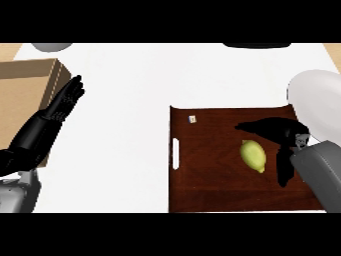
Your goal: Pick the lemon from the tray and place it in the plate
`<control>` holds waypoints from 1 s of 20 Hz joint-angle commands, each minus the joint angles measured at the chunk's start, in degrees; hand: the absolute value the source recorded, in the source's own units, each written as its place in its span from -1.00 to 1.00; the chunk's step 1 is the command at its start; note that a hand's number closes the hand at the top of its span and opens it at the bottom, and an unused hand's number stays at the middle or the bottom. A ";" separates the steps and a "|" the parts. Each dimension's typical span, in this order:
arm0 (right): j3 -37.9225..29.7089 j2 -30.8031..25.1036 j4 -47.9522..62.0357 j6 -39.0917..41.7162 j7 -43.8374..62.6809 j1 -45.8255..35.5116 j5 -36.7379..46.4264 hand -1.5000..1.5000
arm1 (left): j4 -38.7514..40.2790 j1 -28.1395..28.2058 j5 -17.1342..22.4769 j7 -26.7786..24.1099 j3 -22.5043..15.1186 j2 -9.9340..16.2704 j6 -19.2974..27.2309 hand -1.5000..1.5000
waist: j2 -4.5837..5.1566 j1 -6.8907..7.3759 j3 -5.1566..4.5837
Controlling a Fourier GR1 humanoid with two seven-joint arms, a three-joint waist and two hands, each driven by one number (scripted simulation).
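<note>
The right robot hand (282, 134) sits at the right of the frame, over the dark wooden tray (202, 185), with its fingers spread and relaxed around nothing: one reaches left above the lemon (253, 155) and another hangs down just right of it, so the fruit lies in the open gap between them, not yet held. The lemon rests on the tray's floor, right of its middle, long axis running up and down the frame. The white plate (324, 105) stands at the upper right, its lower edge overlapping the tray's upper right corner, close behind the hand. The main risk, as I judge it, is in the closing: the lemon is smooth and tapers at both ends, so fingers meeting it off centre could squirt it sideways across the tray rather than trap it. Whether the palm is low enough to close round it cannot be told from this steep view. A second risk is the carry: the plate is so near the wrist that a swing toward it could knock its rim. The left robot hand (51, 122) rests open at the left of the frame, beside a cardboard box (14, 85) on the white desk (121, 150).
</note>
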 commanded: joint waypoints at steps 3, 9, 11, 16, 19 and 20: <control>0.95 4.10 0.99 -0.73 0.00 2.30 4.94 -1.00 | 0.54 -1.14 -1.76 1.23 0.44 -1.48 -1.00 0.00 | -0.05 -0.16 0.00; 1.85 3.55 6.43 -7.29 -5.48 4.33 10.60 -1.00 | -2.73 -1.63 -0.82 4.22 2.28 -1.41 -2.03 0.00 | -0.06 -0.06 0.01; 4.76 4.16 8.34 -6.12 -8.73 2.32 11.92 1.00 | -0.71 -0.24 -1.40 1.17 1.34 -2.51 -2.21 0.00 | 0.01 0.08 0.00; 4.71 5.46 9.55 -15.72 -14.28 2.66 13.86 1.00 | -3.93 2.30 -2.87 1.91 -1.00 -4.15 -1.72 0.00 | 0.01 0.34 0.03; -1.79 14.22 13.23 -18.54 6.28 -0.26 15.51 1.00 | -3.14 -0.81 -0.77 4.07 2.09 -2.53 -2.08 0.00 | 0.04 0.60 0.04; -4.33 15.99 14.45 -20.92 13.24 -1.16 16.55 1.00 | -1.45 -0.55 -0.47 1.24 2.82 -1.88 -2.88 0.00 | 0.33 0.87 -0.02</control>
